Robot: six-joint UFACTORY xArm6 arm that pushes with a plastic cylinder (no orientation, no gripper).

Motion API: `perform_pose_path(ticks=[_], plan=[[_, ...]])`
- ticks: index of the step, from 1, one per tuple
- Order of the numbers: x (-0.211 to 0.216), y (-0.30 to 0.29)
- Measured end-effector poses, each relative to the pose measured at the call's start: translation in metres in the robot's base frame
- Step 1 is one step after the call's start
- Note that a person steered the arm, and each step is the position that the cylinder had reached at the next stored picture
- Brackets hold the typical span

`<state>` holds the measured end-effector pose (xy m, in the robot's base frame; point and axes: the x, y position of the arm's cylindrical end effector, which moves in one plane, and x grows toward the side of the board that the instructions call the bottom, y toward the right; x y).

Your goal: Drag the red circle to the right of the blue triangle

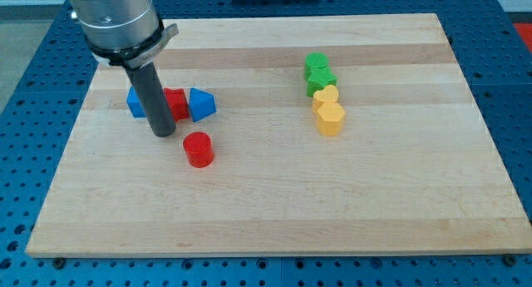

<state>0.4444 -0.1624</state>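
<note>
The red circle (199, 149) is a short red cylinder on the wooden board, left of centre. The blue triangle (202, 104) lies just above it and slightly to the right. My tip (164, 133) rests on the board just left of and a little above the red circle, with a small gap between them. The rod partly hides a second red block (176, 105) and a blue block (135, 103) that sit in a row with the blue triangle.
Two green blocks (318, 74) and two yellow blocks (328, 111) stand in a column right of centre. The wooden board (274, 212) lies on a blue perforated table; its edges show on all sides.
</note>
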Motion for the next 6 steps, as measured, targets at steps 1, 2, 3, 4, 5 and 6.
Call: perform_pose_path(ticks=[1,2,3,4,5,6], plan=[[-0.005,0.001],[0.004,0.001],[0.031,-0.002],[0.055,0.003],[0.065,0.029],[0.066,0.060]])
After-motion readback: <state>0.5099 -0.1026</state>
